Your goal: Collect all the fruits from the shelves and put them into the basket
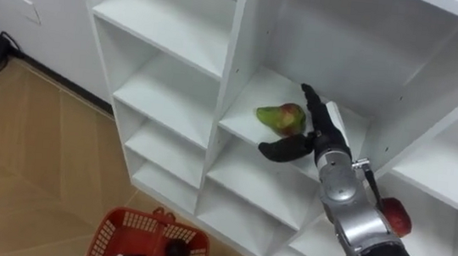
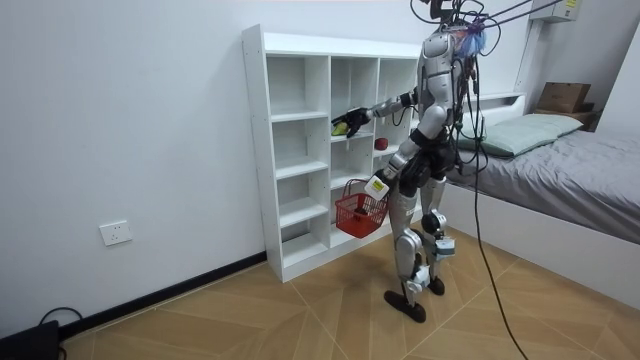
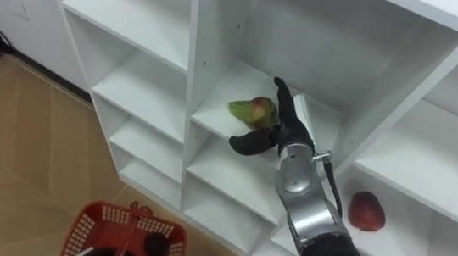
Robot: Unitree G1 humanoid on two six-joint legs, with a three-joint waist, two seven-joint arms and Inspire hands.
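A red basket (image 1: 153,238) hangs low at the left hand (image 2: 379,184); its grip cannot be told. On a shelf (image 1: 243,119) the pear (image 1: 281,115) lies between thumb and spread fingers of the right hand (image 1: 318,136), unclasped. An apple (image 3: 367,211) sits lower right.

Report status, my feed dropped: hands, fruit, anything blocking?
Right hand open at green-red fruit on shelf, fingers not closed. Left hand holds red basket. Red apple lower right, untouched. Nothing blocking.

No legible txt, labels or nos.
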